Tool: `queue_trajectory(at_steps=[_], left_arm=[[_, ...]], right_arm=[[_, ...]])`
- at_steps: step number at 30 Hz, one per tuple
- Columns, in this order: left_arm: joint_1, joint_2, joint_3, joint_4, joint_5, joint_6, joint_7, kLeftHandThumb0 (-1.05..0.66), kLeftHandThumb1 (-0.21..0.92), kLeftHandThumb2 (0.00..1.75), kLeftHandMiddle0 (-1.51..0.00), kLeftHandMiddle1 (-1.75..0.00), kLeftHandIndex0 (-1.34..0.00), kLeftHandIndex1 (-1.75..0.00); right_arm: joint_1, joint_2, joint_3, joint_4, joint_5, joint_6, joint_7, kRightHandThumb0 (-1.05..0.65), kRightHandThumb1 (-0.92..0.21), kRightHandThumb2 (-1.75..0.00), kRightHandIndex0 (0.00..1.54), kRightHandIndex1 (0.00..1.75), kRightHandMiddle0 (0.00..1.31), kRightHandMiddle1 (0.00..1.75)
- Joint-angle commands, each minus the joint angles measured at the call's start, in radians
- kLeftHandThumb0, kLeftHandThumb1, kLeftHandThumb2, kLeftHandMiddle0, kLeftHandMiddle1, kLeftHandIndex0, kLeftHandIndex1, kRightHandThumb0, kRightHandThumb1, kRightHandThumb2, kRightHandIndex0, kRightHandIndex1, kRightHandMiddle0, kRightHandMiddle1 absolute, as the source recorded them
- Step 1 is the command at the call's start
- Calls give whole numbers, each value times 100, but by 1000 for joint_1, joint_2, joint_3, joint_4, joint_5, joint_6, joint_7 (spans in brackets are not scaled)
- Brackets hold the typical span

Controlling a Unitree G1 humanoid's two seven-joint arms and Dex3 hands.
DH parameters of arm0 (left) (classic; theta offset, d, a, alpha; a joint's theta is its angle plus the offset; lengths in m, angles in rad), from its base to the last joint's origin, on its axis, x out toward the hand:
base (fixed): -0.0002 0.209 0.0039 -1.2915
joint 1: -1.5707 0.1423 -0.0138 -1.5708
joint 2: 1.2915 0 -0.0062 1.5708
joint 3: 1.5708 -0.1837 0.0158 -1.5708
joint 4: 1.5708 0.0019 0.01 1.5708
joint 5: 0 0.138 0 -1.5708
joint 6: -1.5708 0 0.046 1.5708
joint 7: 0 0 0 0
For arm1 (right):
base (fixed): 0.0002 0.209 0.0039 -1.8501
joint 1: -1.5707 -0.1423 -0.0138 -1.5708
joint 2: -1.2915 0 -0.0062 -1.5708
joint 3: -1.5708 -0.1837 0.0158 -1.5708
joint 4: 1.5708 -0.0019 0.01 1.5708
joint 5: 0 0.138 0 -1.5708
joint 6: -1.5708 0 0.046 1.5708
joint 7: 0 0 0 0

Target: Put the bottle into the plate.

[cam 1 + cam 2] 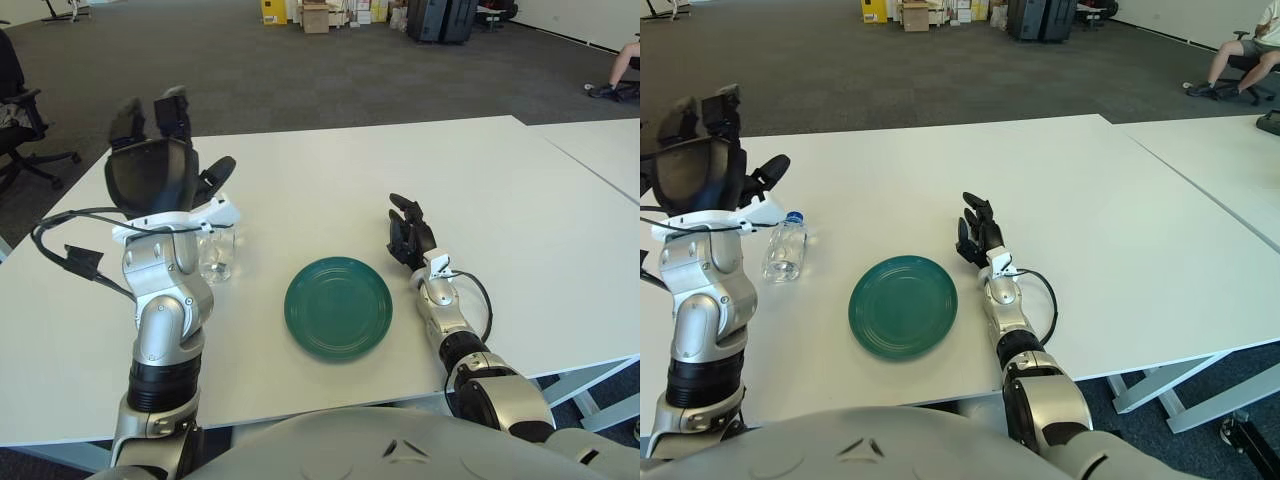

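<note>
I'm looking down on a white surface [330,170] with a second white surface [600,150] set just beside it on the right, a thin seam between them. Beyond both lies dark grey carpet [300,80]. At the far wall I see cardboard boxes [314,15] and dark luggage-like cases [440,18]. A black office chair [20,135] stands at the left edge, and a seated person's legs [1225,55] show at the far right.

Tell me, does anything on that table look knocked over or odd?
Yes: the clear bottle lies on its side left of the green plate, not standing. Nothing appears spilled. The left hand is raised near it, open.
</note>
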Motion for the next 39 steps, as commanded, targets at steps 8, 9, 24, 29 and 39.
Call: queue_trajectory(at_steps=[8,9,24,29,39], left_arm=[[-29,41,21,88,179,56,-237,-105,92,93,-23,-2,0,-23],[-39,50,19,118,192,58,-261,-105,92,95,-24,-3,0,-23],[-103,117,-77,444,259,83,-463,-105,92,102,-32,-3,0,-20],[-103,144,-103,452,260,74,-535,-105,92,108,-38,-5,0,-22],[-94,176,-179,527,283,68,-690,-105,92,124,-53,-10,0,-16]], right_arm=[[30,19,-2,20,10,23,7,-66,-92,-76,29,1,0,60],[30,19,-1,21,10,23,7,-66,-92,-76,29,1,0,60],[19,21,2,38,4,30,2,-66,-92,-77,29,1,0,59],[14,22,1,54,4,33,3,-67,-92,-78,28,1,0,58],[0,18,2,89,-6,23,-12,-69,-92,-81,27,0,0,55]])
